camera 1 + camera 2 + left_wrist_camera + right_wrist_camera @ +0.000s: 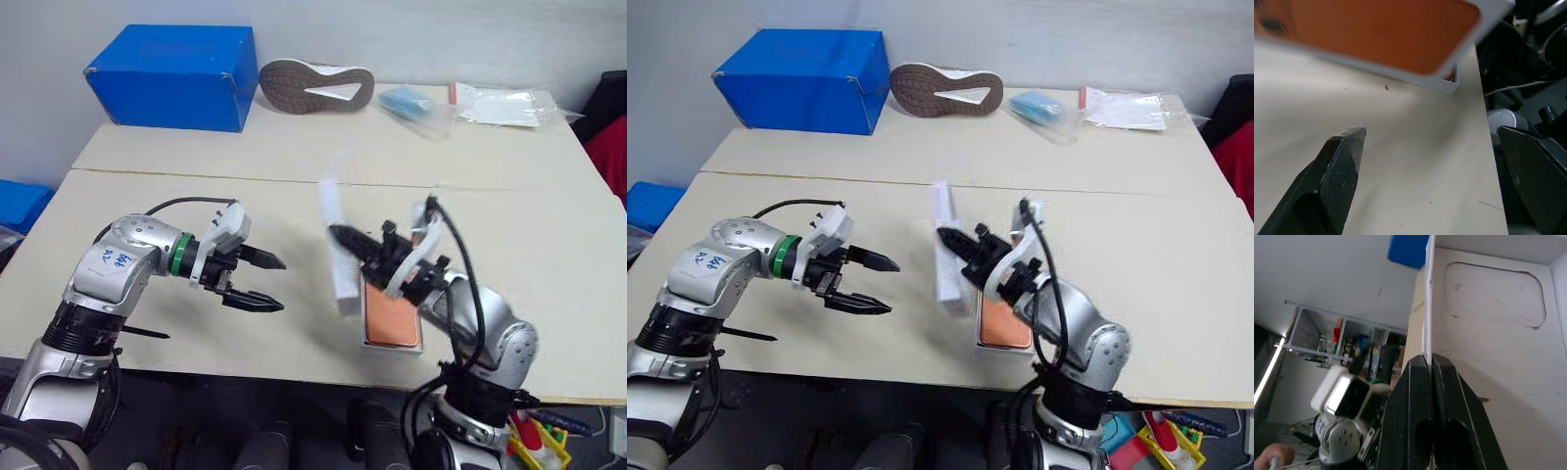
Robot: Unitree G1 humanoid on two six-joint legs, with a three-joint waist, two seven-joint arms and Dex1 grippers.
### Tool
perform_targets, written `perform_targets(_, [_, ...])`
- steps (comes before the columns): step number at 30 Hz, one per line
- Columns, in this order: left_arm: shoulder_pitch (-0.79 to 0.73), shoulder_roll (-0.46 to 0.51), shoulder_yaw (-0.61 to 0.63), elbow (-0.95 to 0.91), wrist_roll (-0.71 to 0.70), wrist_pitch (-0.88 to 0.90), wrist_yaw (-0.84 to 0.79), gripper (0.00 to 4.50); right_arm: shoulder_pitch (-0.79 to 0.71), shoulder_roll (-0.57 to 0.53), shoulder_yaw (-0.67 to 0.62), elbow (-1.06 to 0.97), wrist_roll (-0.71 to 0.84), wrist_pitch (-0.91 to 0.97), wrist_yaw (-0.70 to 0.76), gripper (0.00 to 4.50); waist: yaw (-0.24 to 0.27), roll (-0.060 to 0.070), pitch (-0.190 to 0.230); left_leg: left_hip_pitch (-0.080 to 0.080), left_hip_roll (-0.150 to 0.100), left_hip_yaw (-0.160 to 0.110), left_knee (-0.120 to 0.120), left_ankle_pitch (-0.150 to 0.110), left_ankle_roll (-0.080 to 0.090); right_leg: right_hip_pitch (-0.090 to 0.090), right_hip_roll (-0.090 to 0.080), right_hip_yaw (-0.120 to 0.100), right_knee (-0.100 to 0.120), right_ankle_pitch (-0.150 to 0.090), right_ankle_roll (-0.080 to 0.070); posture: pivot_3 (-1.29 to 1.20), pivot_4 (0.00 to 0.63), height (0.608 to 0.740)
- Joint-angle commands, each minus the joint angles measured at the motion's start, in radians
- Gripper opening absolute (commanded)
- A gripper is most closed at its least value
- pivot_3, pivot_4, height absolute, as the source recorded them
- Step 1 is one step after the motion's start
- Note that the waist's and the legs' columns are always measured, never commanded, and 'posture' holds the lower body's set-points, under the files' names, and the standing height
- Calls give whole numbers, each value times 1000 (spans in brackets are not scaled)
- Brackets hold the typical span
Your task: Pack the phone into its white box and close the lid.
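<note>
lid (337, 257) — held on edge above the bench (196, 323), one thin wall pinched in closed right fingers (1431, 382) | light, thin card, likely to flex | phone (391, 318) in box (393, 345) beside it | left gripper (263, 281) open, empty

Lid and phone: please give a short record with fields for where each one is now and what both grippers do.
phone: lies in the white box on the table, near the front edge
lid: off the table, held on edge beside the box
right gripper: jaws shut on the lid's wall
left gripper: jaws open, holds nothing, hovers above the table
box state: not yet closed
</note>
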Motion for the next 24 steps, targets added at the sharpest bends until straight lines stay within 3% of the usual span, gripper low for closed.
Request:
perform_targets(1, [-9,23,11,-10,8,-10,-14,4500,78,-35,114,-31,64,-99,20,11,-5,0,0,0,0,0,0,0,0,0,0,-1,0,0,0,0,150,740])
perform_targets(6, [-10,24,13,-10,13,-8,-13,4500,160,-181,203,-29,56,-141,96,11,-5,0,0,0,4,2,-1,0,0,4,-1,1,-9,0,0,0,150,740])
perform_targets(15, [-22,-1,-5,0,26,-20,-7,4500,229,-307,228,-38,-81,-236,298,11,3,-1,0,1,5,1,0,0,0,6,-2,9,-11,0,0,0,150,740])
perform_targets(24, [-61,-98,-73,76,97,-111,-2,4500,344,-387,209,-73,-193,-307,440,11,28,-3,-1,1,5,1,0,0,0,7,-2,9,-13,0,0,0,150,740])
